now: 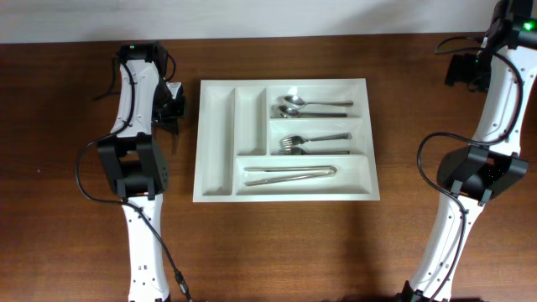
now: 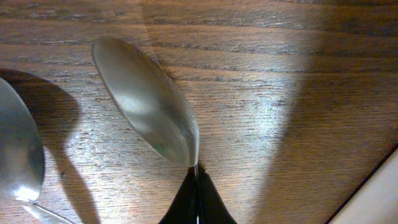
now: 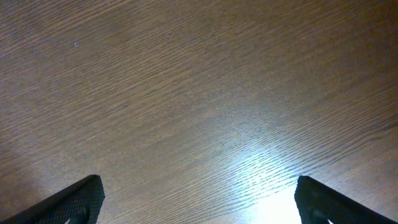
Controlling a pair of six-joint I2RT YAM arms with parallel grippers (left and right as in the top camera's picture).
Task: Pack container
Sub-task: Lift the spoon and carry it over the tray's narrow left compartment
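Left wrist view: left fingers (image 2: 186, 208) clenched on the thin neck of a polished steel spoon (image 2: 146, 99), its oval bowl pointing away over the dark wooden counter (image 2: 298, 74).
Why the neck: probably because it is the narrowest part. A pinch there leaves the bowl free to enter a compartment first.
Neighbour: a second steel spoon (image 2: 18, 149) lies at the left edge, apart from the held one.
Lift: cannot tell whether the held spoon is clear of the wood.
Container: large white rectangular plastic cutlery tray (image 1: 218, 138) sits mid-counter, near the left fingers on their right; its white edge shows at the wrist view's lower right.
Contents: sorted by kind — steel spoons (image 1: 306, 106) in the far crosswise compartment, steel forks (image 1: 310, 143) in the middle one, a long tong-like steel piece (image 1: 289, 172) in the near one. Both narrow slots are bare.
Right fingers (image 3: 74, 202): spread wide, grasping nothing, over bare wood well apart from the tray.
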